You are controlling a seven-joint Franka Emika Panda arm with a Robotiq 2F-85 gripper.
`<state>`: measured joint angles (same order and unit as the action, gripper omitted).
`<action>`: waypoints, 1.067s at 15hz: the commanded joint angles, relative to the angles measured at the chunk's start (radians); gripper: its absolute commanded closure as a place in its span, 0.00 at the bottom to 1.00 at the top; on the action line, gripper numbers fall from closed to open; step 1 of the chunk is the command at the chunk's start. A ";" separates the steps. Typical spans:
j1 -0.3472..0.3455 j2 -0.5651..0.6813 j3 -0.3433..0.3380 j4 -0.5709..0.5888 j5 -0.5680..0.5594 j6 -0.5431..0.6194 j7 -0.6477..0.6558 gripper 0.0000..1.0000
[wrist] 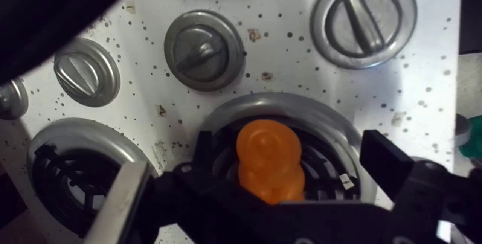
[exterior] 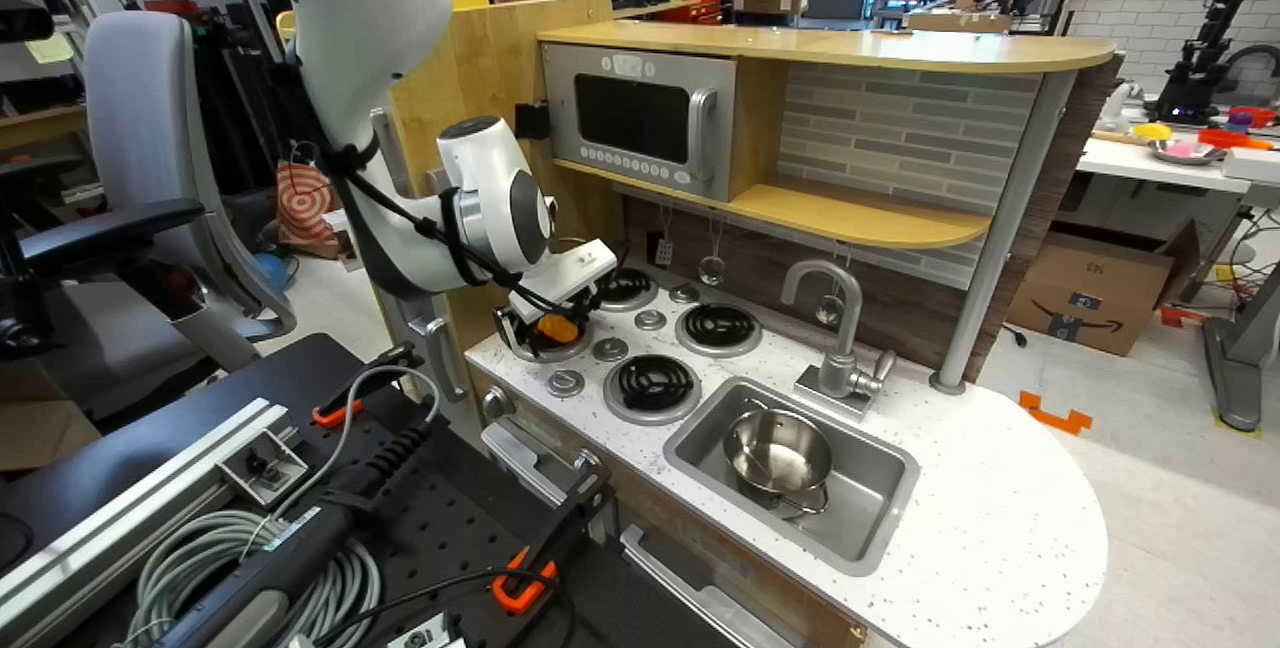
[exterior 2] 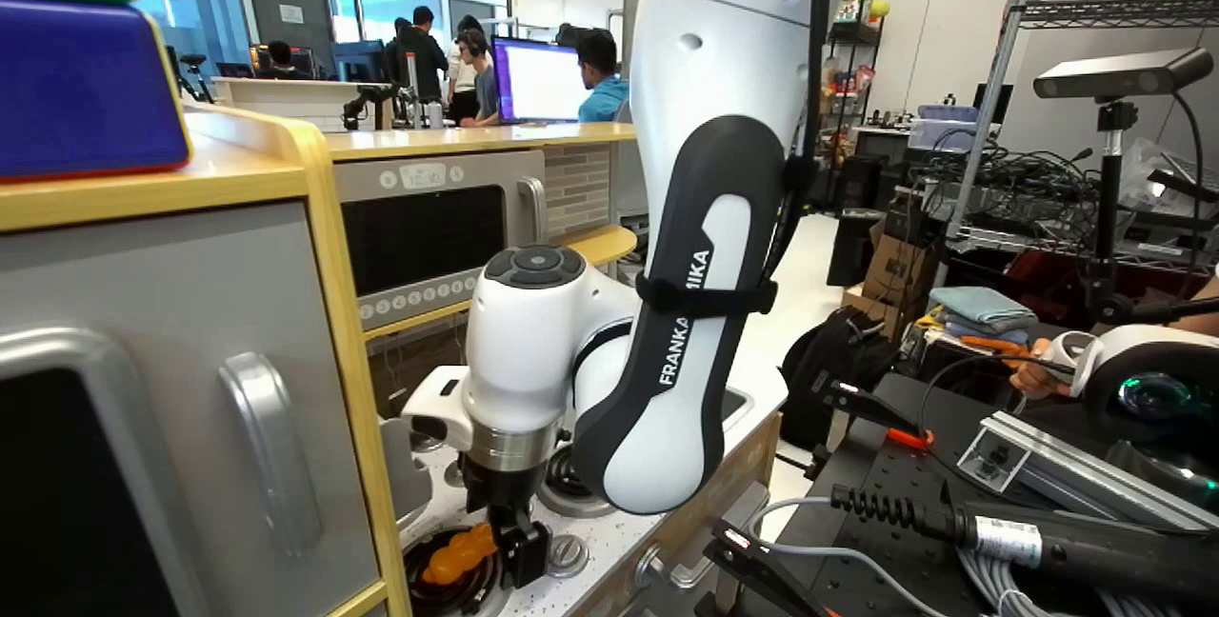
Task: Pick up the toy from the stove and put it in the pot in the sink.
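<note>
An orange rounded toy (wrist: 269,157) lies on a black coil burner (wrist: 331,123) of the stove; it also shows in both exterior views (exterior: 557,329) (exterior 2: 459,555). My gripper (wrist: 290,144) is open, pointing down at the burner. Its black fingers stand on either side of the toy, apart from it, and the toy is nearer the left finger in the wrist view. The gripper's body hides the toy's lower part there. A shiny metal pot (exterior: 778,448) stands in the grey sink (exterior: 880,553), with nothing seen inside it. The pot is out of view in the wrist view.
Several stove knobs (wrist: 205,50) and other burners (exterior: 652,385) lie between gripper and sink. A faucet (exterior: 845,328) rises behind the sink. A microwave (exterior: 640,118) and a shelf (exterior: 860,213) overhang the back. A grey cabinet (exterior 2: 171,360) stands close beside the arm.
</note>
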<state>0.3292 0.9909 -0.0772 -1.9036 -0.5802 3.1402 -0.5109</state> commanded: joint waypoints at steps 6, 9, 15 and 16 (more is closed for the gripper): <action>-0.127 0.065 0.148 0.082 0.018 -0.023 0.015 0.44; -0.192 0.052 0.198 0.065 0.025 -0.025 0.005 0.55; -0.326 0.029 0.297 0.020 0.035 -0.019 -0.015 0.82; -0.340 0.026 0.306 0.015 0.036 -0.016 -0.017 0.82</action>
<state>0.0516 1.0135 0.1825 -1.9266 -0.5754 3.1179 -0.5093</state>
